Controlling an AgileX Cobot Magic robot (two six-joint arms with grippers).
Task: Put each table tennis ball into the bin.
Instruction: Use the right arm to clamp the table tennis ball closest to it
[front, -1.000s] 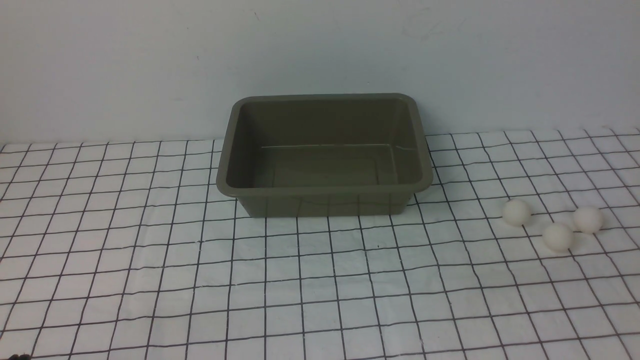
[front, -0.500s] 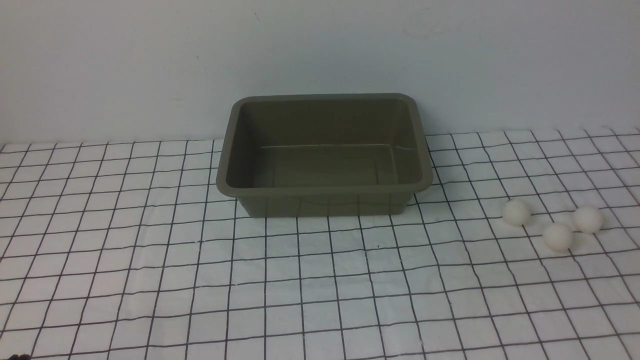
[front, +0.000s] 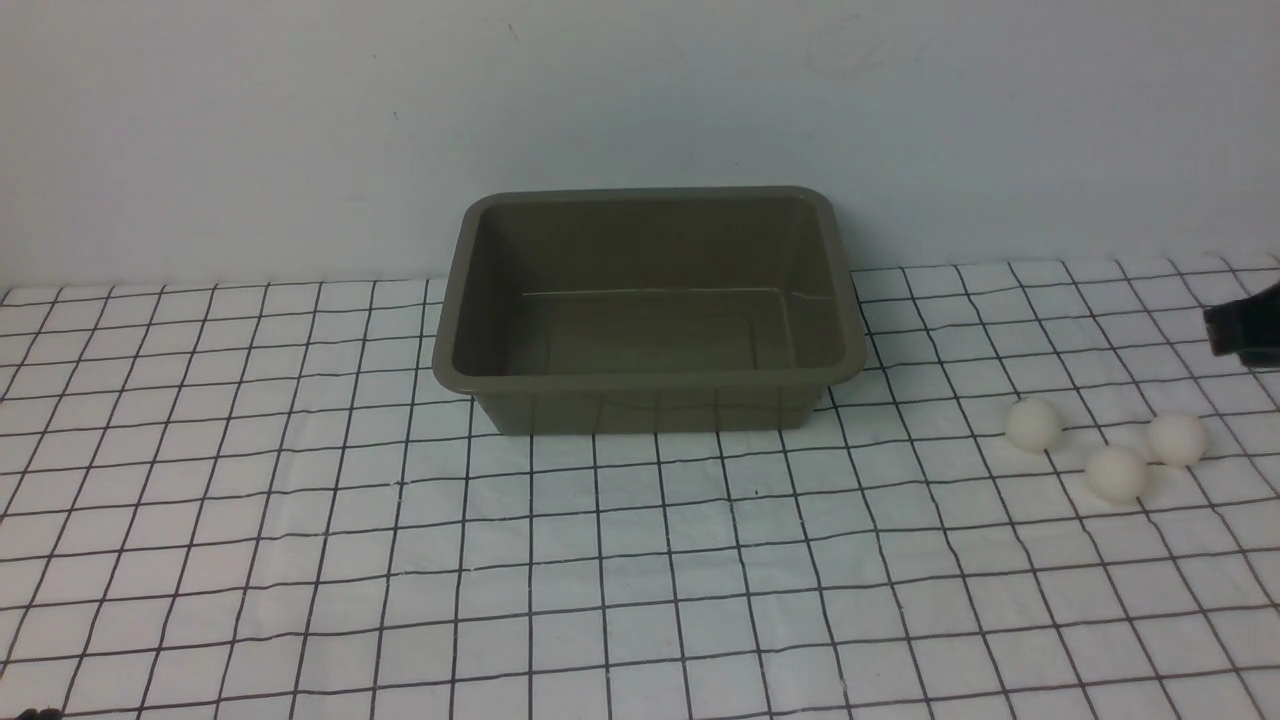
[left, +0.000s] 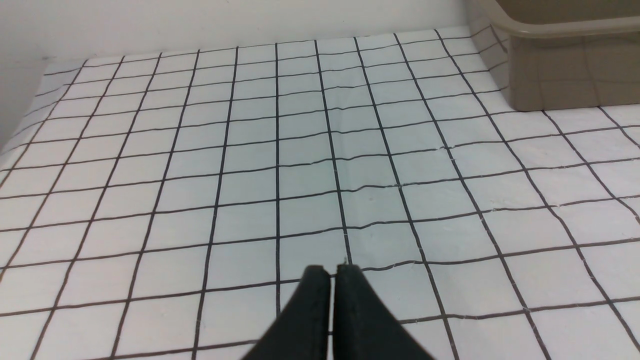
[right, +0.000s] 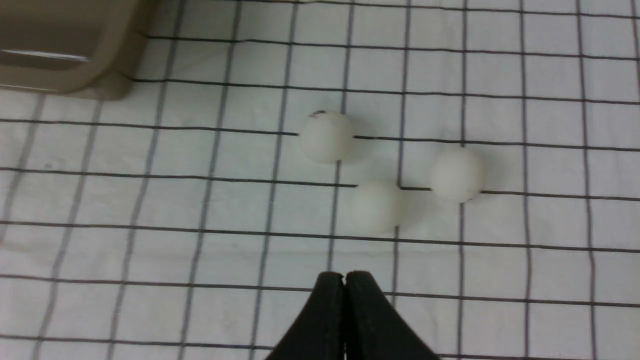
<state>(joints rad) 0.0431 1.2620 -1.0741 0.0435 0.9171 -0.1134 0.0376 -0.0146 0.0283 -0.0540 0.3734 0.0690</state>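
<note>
The right fingers (right: 362, 310), pressed together and empty above the table (front: 300, 520), should open wide and drop squarely over one of the three balls (front: 1116, 473) clustered right of the empty bin (front: 650, 381), without nudging its neighbours.

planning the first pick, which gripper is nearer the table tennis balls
Right. The right gripper, shut, hovers just short of the three table tennis balls. The left gripper, also shut, is over bare cloth on the other side of the bin, no balls in its view.
</note>
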